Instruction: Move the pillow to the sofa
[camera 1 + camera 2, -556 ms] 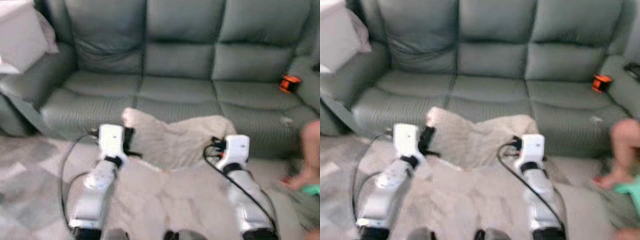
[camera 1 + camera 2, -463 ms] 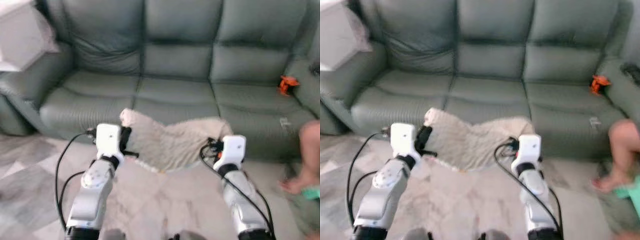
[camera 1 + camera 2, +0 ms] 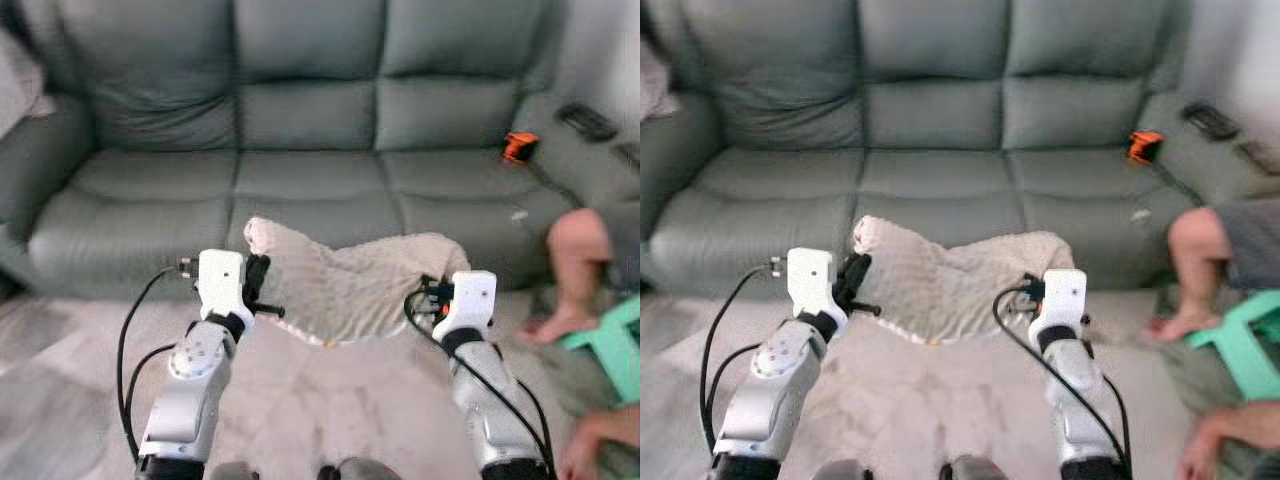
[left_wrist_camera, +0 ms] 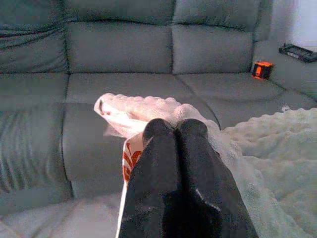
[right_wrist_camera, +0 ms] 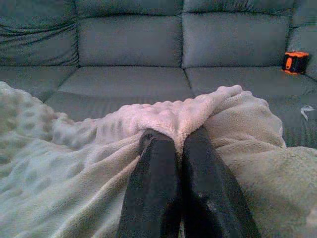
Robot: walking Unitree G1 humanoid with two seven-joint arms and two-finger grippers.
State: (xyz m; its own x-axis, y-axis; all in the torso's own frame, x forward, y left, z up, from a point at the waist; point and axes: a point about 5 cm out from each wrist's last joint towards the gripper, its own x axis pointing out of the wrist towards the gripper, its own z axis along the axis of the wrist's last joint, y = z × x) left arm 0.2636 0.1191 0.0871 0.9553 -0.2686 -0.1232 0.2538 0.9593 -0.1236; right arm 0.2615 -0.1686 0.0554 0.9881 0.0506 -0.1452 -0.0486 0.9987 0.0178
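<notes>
A cream fuzzy pillow [image 3: 350,285] hangs stretched between my two grippers, just in front of the grey-green sofa [image 3: 300,170]. My left gripper [image 3: 262,290] is shut on the pillow's left corner [image 4: 129,111], its black fingers [image 4: 173,148] pinched together on the fabric. Over on the other side, my right gripper [image 3: 432,296] is shut on the right edge [image 5: 198,111], with fingers [image 5: 158,163] clamped on a fold. The pillow sags in the middle at about the height of the seat's front edge.
A small orange and black object [image 3: 519,146] lies on the sofa's right seat, with a black remote [image 3: 585,121] on the right armrest. A person's bare leg [image 3: 570,270] and hand [image 3: 590,450] are at the right, beside a mint green stool [image 3: 610,345]. Pale floor lies below.
The camera has swung to the right, so the sofa's left arm has slid partly out and more of the person's leg and stool has come in. Both grippers still hold the pillow the same way.
</notes>
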